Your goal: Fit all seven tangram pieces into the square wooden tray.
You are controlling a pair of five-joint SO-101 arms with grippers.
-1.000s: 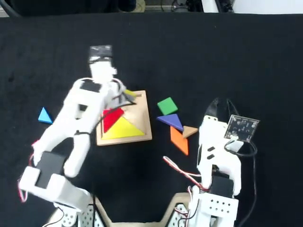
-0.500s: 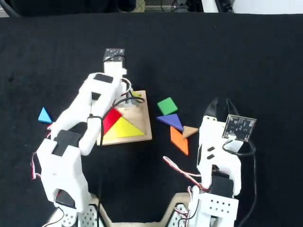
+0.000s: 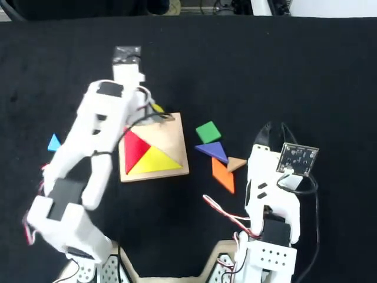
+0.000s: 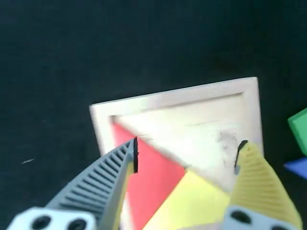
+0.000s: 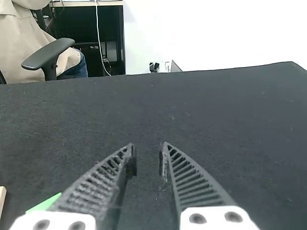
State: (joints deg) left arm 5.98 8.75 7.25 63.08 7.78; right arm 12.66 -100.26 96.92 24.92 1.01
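left gripper (image 4: 187,152) hangs spread over the tray's (image 3: 174,138) bare far half.

In the high view the left arm (image 3: 94,135) covers one side of the wooden tray (image 3: 184,147) and an edge of the red triangle (image 3: 136,150), and it overlaps the light blue triangle (image 3: 53,142). In the left wrist view the picture's edge cuts off the green square (image 4: 300,128), a blue piece (image 4: 297,166) and the yellow triangle (image 4: 192,201). In the right wrist view the green square is mostly hidden behind one of the fingers (image 5: 96,191) of the right gripper (image 5: 146,160).
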